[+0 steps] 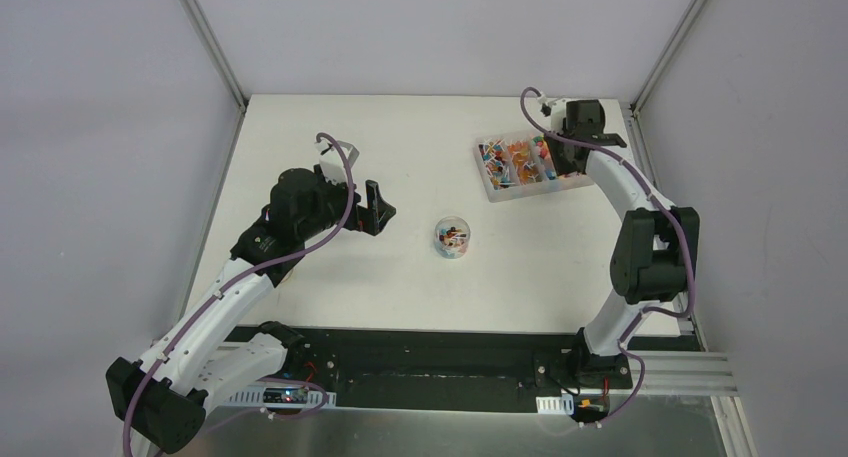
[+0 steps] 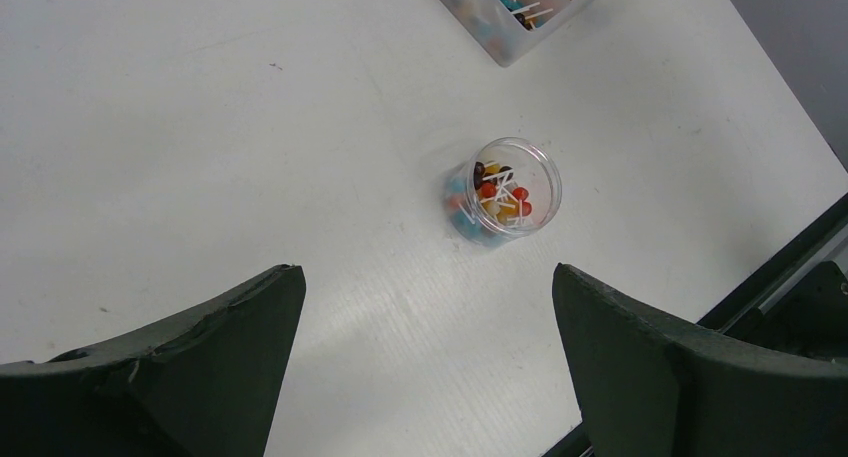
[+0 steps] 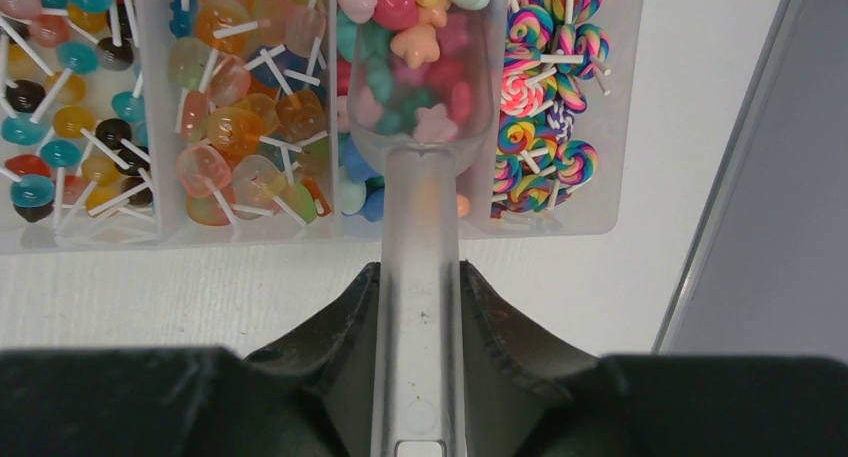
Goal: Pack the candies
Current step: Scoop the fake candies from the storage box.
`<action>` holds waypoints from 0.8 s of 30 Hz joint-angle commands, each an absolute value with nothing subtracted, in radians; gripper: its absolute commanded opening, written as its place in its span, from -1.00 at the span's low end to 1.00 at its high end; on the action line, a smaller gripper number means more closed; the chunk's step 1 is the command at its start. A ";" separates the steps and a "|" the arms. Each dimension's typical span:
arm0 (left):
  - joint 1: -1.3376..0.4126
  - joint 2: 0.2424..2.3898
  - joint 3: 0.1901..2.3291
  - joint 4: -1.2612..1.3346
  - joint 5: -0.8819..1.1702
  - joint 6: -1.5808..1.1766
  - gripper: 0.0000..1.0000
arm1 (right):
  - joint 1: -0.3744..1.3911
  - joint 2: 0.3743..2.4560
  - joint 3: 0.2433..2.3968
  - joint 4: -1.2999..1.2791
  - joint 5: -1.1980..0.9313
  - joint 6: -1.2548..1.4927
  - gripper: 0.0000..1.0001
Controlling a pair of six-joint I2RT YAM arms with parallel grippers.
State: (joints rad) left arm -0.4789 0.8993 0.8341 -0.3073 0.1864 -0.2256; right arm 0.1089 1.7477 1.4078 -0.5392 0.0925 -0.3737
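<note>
The candies (image 3: 240,127) lie sorted in a clear compartment box (image 3: 250,233) at the back right of the table (image 1: 330,267): round lollipops, orange jellies, star shapes, swirl lollipops. My right gripper (image 3: 420,269) is shut on the handle of a clear plastic scoop (image 3: 420,207). The scoop's bowl sits in the star compartment with several pink and green candies in it. A small round clear jar (image 1: 453,237) stands mid-table with some candies (image 2: 500,197) inside. My left gripper (image 2: 425,272) is open, above the table left of the jar (image 2: 505,192), with nothing between its fingers.
The box (image 1: 520,165) is close to the table's right edge, where a metal frame rail (image 3: 730,177) runs. A black base strip (image 1: 430,352) lines the near edge. Grey walls enclose the back and sides.
</note>
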 commanded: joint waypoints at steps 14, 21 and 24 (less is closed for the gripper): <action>-0.486 0.888 0.836 -0.285 0.178 -0.214 0.98 | 0.111 1.582 1.143 -0.252 0.072 -0.314 -1.00; -0.486 0.889 0.835 -0.285 0.184 -0.217 0.98 | 0.103 1.514 0.997 -0.077 0.047 -0.282 -1.00; -0.486 0.890 0.834 -0.285 0.183 -0.217 0.98 | 0.099 1.482 0.951 -0.021 0.042 -0.273 -1.00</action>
